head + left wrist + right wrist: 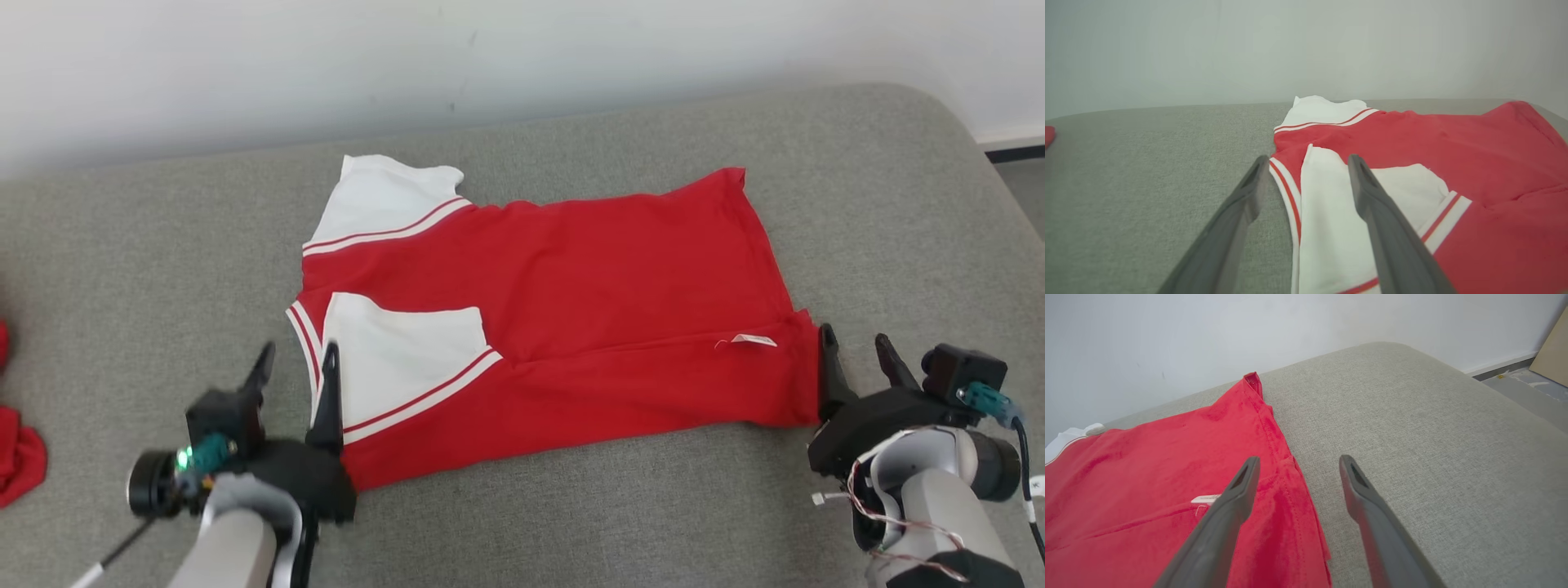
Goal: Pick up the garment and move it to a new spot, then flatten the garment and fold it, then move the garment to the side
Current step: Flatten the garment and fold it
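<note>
- shirt (571, 310) mid cushion (122, 269), flat, looks part-folded, white sleeve (400, 359) on top
- L gripper (295, 353) open, fingers astride sleeve edge, shirt's near-left corner
- R gripper (857, 339) open, just beside hem (775, 261), near-right corner
- soft, light, limp knit; prob sags + slips; pinch corners thru both layers

Matt cloth garment (588, 310), coarse woven cushion (147, 269)

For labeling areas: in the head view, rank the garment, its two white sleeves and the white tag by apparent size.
1. garment
2. near sleeve
3. far sleeve, close to the near one; it lies farther off, so unsure
4. tag
</note>
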Tool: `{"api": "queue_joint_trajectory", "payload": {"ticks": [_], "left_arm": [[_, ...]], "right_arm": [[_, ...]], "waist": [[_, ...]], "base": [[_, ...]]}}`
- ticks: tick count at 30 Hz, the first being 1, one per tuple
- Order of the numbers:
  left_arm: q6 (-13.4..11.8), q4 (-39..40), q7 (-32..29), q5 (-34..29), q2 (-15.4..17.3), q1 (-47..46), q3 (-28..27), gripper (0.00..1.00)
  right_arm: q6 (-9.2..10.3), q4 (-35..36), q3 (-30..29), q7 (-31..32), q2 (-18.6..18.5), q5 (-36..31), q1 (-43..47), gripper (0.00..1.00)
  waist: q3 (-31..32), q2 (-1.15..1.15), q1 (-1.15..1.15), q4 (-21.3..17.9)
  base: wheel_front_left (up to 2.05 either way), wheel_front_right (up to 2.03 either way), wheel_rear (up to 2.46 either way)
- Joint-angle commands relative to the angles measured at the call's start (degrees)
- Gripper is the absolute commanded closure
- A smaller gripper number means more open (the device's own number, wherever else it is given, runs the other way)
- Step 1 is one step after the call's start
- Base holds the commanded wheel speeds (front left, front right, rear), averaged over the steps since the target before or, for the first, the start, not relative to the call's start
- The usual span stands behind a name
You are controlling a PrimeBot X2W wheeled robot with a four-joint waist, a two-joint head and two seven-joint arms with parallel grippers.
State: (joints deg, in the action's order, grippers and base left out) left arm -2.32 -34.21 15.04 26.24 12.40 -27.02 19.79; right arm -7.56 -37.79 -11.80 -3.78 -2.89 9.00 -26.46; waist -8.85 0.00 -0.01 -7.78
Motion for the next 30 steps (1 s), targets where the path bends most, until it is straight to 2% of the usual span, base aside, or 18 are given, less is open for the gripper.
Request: {"api": "queue_joint_trajectory", "payload": {"ticks": [1, 6, 10, 14, 20, 30], "left_arm": [[-0.27, 0.79, 0.19, -0.81, 0.03, 2.15, 0.14, 0.00], [-2.01, 1.89, 0.19, -2.81, 0.38, 8.30, 1.68, 0.00], [-3.60, 1.53, -0.95, -4.05, 0.65, 10.37, 3.00, 0.00], [-5.12, 0.29, -3.44, -5.53, 0.90, 10.38, 4.59, 0.00], [-7.64, -0.88, -6.34, -5.44, -0.06, 8.89, 4.55, 0.00], [-6.36, -2.85, -10.35, -3.85, -0.73, 5.88, 5.30, 0.00]], "right_arm": [[0.16, 0.91, -0.28, -0.03, 0.01, -1.01, 1.48, 0.00], [0.16, 4.64, -0.89, 0.83, 0.01, -5.44, 5.27, 0.00], [0.16, 5.76, -1.17, 2.30, 0.00, -5.63, 6.20, 0.00], [0.16, 5.48, -1.09, 4.35, 0.00, -5.90, 5.36, 0.00], [0.16, 2.90, -0.11, 10.88, 0.01, -8.48, 2.90, 0.00], [0.16, -1.84, -4.56, 19.86, 0.05, -14.23, 0.32, 0.00]], "waist": [[1.07, 0.00, 0.01, 0.16], [1.68, 0.00, 0.01, 0.61], [1.33, 0.00, 0.01, 0.97], [0.59, 0.00, 0.01, 1.19], [-1.00, 0.00, 0.01, 1.85], [-2.57, 0.00, 0.01, 3.91]], "base": [[0.00, 0.00, 0.00], [0.00, 0.00, 0.00], [0.00, 0.00, 0.00], [0.00, 0.00, 0.00], [0.00, 0.00, 0.00], [0.00, 0.00, 0.00]]}}
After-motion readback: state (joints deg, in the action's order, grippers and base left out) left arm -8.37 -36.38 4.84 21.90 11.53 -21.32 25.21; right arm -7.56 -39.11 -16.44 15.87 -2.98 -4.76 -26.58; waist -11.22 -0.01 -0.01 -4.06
